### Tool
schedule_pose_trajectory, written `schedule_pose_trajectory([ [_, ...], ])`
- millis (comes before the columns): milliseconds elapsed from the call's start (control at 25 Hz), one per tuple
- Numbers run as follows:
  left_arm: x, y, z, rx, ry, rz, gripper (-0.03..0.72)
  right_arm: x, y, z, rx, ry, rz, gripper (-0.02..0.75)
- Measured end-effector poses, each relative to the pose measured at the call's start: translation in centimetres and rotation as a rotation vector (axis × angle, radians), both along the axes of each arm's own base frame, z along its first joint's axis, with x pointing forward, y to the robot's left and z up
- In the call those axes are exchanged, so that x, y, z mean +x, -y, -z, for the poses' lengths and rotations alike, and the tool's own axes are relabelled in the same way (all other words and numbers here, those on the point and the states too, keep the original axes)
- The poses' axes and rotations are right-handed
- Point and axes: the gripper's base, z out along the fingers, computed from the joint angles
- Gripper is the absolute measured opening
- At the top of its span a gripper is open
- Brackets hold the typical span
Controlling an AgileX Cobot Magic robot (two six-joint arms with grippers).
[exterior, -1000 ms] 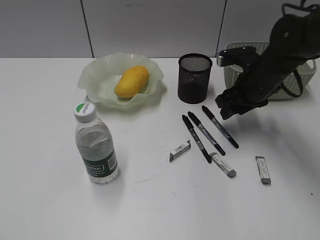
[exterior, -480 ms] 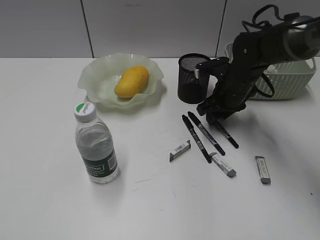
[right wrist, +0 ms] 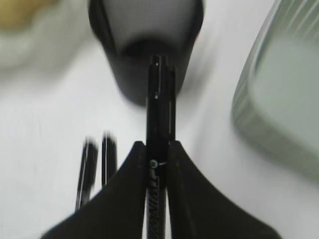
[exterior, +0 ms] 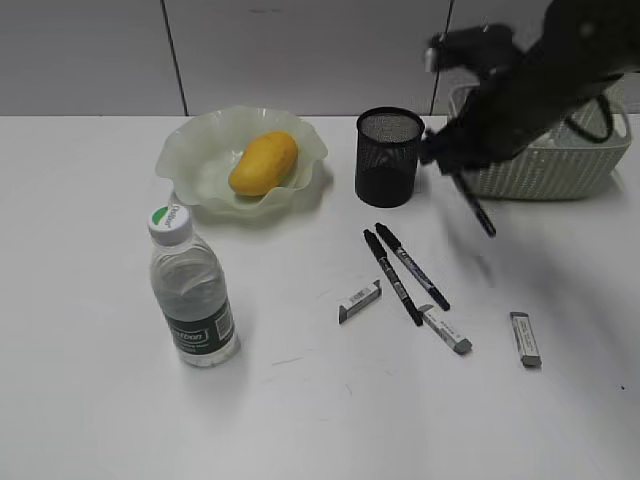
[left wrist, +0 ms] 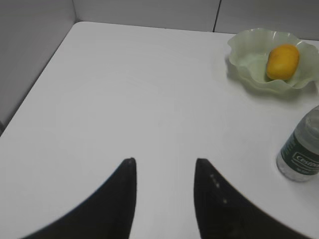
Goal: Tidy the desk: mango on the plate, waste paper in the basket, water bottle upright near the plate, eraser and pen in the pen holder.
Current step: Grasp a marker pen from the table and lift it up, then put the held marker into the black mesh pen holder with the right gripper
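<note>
My right gripper (exterior: 458, 158) (right wrist: 158, 145) is shut on a black pen (exterior: 476, 208) (right wrist: 160, 112) and holds it in the air just right of the black mesh pen holder (exterior: 389, 156) (right wrist: 147, 45). Two more black pens (exterior: 402, 268) (right wrist: 96, 164) lie on the desk (exterior: 90, 400). Three grey-white erasers (exterior: 359, 300) (exterior: 447, 331) (exterior: 525, 338) lie near them. The mango (exterior: 263, 162) (left wrist: 282, 60) lies on the pale-green ruffled plate (exterior: 185, 150) (left wrist: 246, 62). The water bottle (exterior: 192, 292) (left wrist: 300, 149) stands upright in front of the plate. My left gripper (left wrist: 164, 163) is open and empty over bare desk. The waste paper is out of view.
The pale-green perforated basket (exterior: 560, 165) (right wrist: 279, 99) stands at the back right, just behind my right arm. A grey wall runs along the desk's far edge.
My right gripper closed on the rightmost pen, lifted it off the desk and carried it up and back to beside the pen holder. Nothing else has moved.
</note>
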Motion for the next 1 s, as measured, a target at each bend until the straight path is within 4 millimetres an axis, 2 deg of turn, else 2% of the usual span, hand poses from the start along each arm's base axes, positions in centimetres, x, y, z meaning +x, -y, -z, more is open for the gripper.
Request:
schedule_pose_trajectory([
  [80, 0.0, 0.0, 0.0, 0.000, 0.000, 0.000, 0.288, -1.4, 0.7, -3.6, 0.101, 0.273, 0.015, 0.092],
  [200, 0.0, 0.0, 0.0, 0.000, 0.000, 0.000, 0.288, -2.2, 1.3, -7.1, 0.280, 0.786, 0.043, 0.092],
  [280, 0.0, 0.0, 0.0, 0.000, 0.000, 0.000, 0.288, -1.6, 1.2, -7.6, 0.364, 1.025, 0.052, 0.092],
  [360, 0.0, 0.0, 0.0, 0.000, 0.000, 0.000, 0.288, 0.1, 0.3, -6.4, 0.417, 1.127, 0.038, 0.092],
  [520, 0.0, 0.0, 0.0, 0.000, 0.000, 0.000, 0.288, 3.7, -1.7, -0.5, 0.431, 1.067, -0.018, 0.092],
  [600, 0.0, 0.0, 0.0, 0.000, 0.000, 0.000, 0.286, 4.5, -2.0, 2.2, 0.422, 1.020, -0.019, 0.092],
  [680, 0.0, 0.0, 0.0, 0.000, 0.000, 0.000, 0.278, 4.8, -2.1, 3.9, 0.413, 0.985, -0.014, 0.112],
  [760, 0.0, 0.0, 0.0, 0.000, 0.000, 0.000, 0.266, 4.9, -2.1, 5.1, 0.399, 0.949, -0.012, 0.176],
  [840, 0.0, 0.0, 0.0, 0.000, 0.000, 0.000, 0.253, 4.9, -2.1, 5.5, 0.387, 0.918, -0.010, 0.304],
  [920, 0.0, 0.0, 0.0, 0.000, 0.000, 0.000, 0.246, 4.9, -2.1, 5.6, 0.378, 0.899, -0.009, 0.413],
  [1000, 0.0, 0.0, 0.0, 0.000, 0.000, 0.000, 0.242, 4.7, -2.0, 4.8, 0.371, 0.887, -0.008, 0.478],
])
